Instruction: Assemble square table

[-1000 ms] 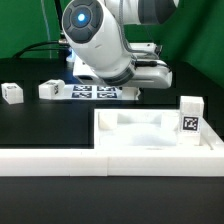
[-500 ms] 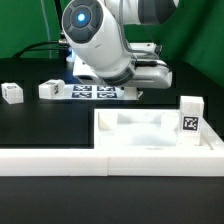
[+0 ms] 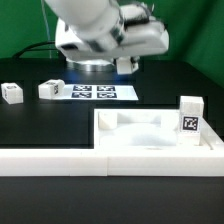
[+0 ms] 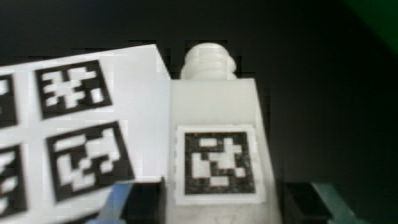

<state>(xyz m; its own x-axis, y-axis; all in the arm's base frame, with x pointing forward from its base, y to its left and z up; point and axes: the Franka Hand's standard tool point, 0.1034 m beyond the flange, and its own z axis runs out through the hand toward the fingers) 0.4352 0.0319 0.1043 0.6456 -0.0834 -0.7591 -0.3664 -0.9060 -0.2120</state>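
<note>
Evidently, a leg (image 4: 217, 140) is clasped by the gripper (image 4: 222, 203). In the wrist view the two fingers (image 4: 121, 200) are seen close against its sides near the tagged end, but the contact itself is cut off at the frame edge, so the hold is judged rather than seen. The leg's threaded tip (image 4: 210, 60) is pointed away from the fingers, and the marker board (image 4: 63, 120) is seen beyond and beside it. The step in hand is judged to be the carrying of this leg to the tabletop (image 3: 150, 143). For this to be done well, the leg should be clamped squarely, turned so that the tip faces a free corner hole, lined up over that hole before being lowered, and only then twisted in. The thread could be jammed or the slab pushed by a skewed entry. In the exterior view the arm (image 3: 95, 25) is raised above the marker board. The tabletop is set against the border wall (image 3: 60, 160) toward that view's right, with an upright leg (image 3: 189, 116) standing at its right-hand corner; whether that one is screwed home cannot be told. On the black table (image 3: 40, 125), one loose leg (image 3: 12, 93) is seen at that view's far left and a second loose leg (image 3: 50, 89) just beside the marker board, both well apart from the slab. A green backdrop (image 3: 20, 30) is hung behind.
</note>
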